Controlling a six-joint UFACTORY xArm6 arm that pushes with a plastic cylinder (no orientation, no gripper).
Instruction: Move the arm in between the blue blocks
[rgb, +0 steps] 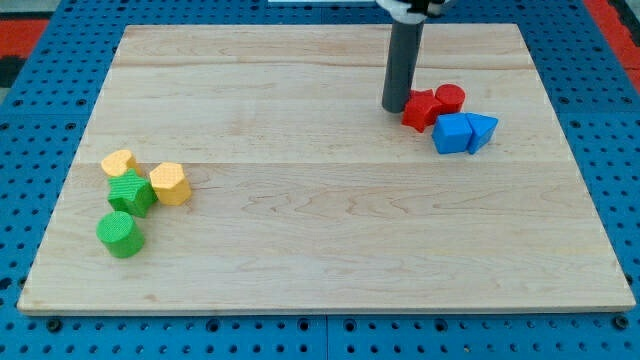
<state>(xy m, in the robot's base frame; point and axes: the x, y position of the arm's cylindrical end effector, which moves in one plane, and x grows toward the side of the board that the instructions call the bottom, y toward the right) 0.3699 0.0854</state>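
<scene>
Two blue blocks lie touching at the view's upper right: a blue cube (452, 133) and a blue triangular block (482, 130) on its right. My tip (395, 107) rests on the board just left of a red star-shaped block (421, 109), up and to the left of the blue pair. A red cylinder (450, 98) sits right of the red star, just above the blue cube. The rod rises to the view's top edge.
At the view's left lie a yellow block (118, 163), a yellow hexagonal block (170, 184), a green star-like block (131, 192) and a green cylinder (121, 234). The wooden board (320, 250) sits on a blue pegboard.
</scene>
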